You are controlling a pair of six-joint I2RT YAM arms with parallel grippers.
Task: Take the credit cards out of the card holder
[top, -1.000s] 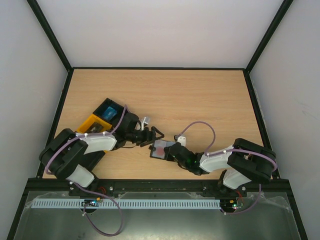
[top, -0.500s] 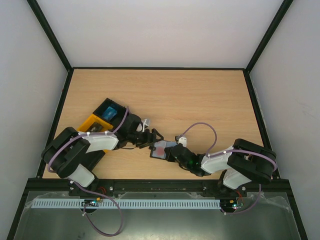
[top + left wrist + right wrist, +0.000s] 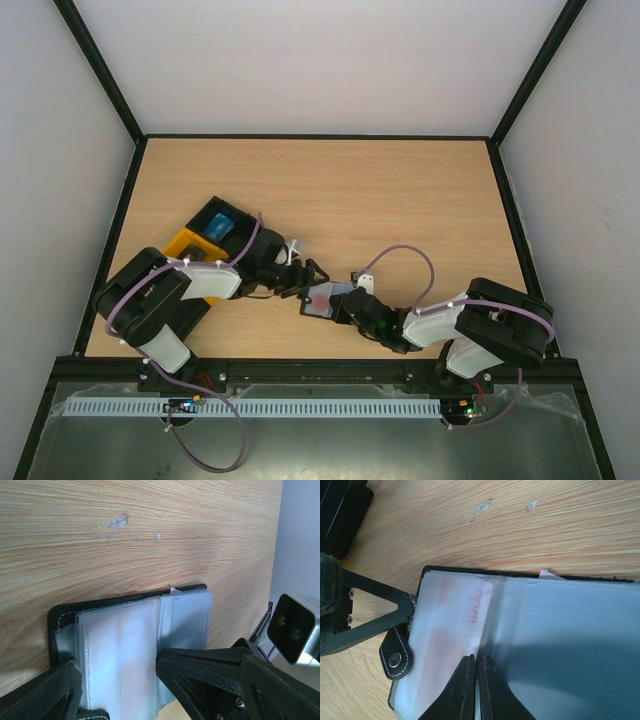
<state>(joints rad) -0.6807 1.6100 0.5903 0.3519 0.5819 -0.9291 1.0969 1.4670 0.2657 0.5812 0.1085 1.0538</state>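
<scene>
1. Because the translucent grey-blue pockets were cloudy, only a blurred red-and-pink plastic card [image 3: 470,625] could be made out inside the flat black card holder [image 3: 530,577]. Its print could not be read, and whether more cards lay behind it could not be told.
2. Part of the holder was cut off by the frame edge in both wrist views, and in the top view one end was covered by the right gripper [image 3: 345,305].
3. The holder was seen lying open on the pale wooden table [image 3: 350,190], near the front, between the two grippers.
4. The left gripper [image 3: 117,667] was spread wide, its fingers set either side of the pocket with the pink card. In the right wrist view one fingertip was seen just beside the holder's edge, above a black stitched snap tab [image 3: 396,657].
5. The right gripper's fingers were pressed together with their tips over the fold between two pockets. Whether a pocket leaf was pinched could not be told.
6. A flat blue rectangular card [image 3: 222,224] was seen in the black-and-orange open tray [image 3: 183,245], which was partly hidden by the left arm.
</scene>
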